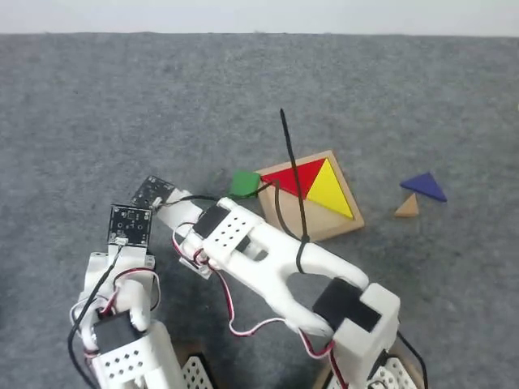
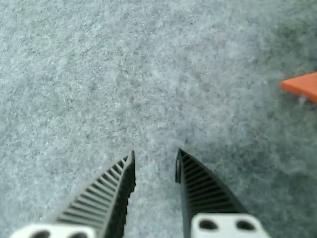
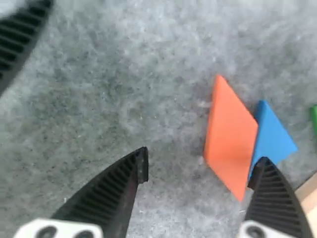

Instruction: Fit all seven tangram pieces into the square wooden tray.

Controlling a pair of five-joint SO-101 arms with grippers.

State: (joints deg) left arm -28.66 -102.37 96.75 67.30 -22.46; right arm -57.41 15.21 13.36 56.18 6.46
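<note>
The square wooden tray (image 1: 334, 223) lies mid-table holding a red triangle (image 1: 293, 176) and a yellow triangle (image 1: 331, 191). A green square (image 1: 244, 183) rests against its left corner. An orange parallelogram (image 3: 229, 148) and a blue triangle (image 3: 271, 140) lie touching on the carpet. My right gripper (image 3: 202, 161) hangs open over them, the orange piece nearer one finger. My left gripper (image 2: 154, 161) is slightly open over bare carpet, holding nothing, with the orange piece's tip (image 2: 302, 85) off to one side.
A purple triangle (image 1: 423, 185) and a small tan triangle (image 1: 407, 207) lie right of the tray. The right arm (image 1: 268, 251) stretches across the near table beside the left arm (image 1: 130, 324). A black cable (image 1: 293, 174) crosses above the tray.
</note>
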